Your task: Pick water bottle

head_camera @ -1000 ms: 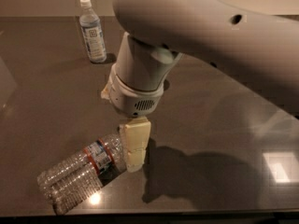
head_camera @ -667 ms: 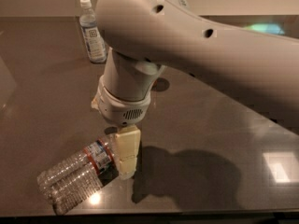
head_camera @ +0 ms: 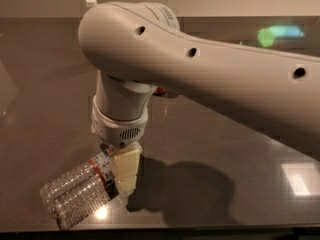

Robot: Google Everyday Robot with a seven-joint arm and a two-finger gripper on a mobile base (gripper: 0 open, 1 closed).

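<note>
The water bottle [head_camera: 75, 194] lies on its side on the dark table [head_camera: 45, 99] at the lower left. It is clear and ribbed, with a red, white and blue band [head_camera: 101, 168] near its neck. Its neck points right and up, and its cap is hidden behind the gripper. My gripper [head_camera: 121, 181] hangs from the large white arm [head_camera: 200, 79]. Its pale yellow end is down at the bottle's neck, touching or almost touching the table.
A smaller bottle stands at the back of the table; only its white cap [head_camera: 90, 2] shows above the arm. The table's front edge [head_camera: 160, 231] runs just below the water bottle. A bright reflection [head_camera: 300, 179] lies at the right.
The arm has swung left and lowered. The gripper has come down further over the water bottle's neck. The arm now hides most of the small bottle at the back. The water bottle has not moved.
</note>
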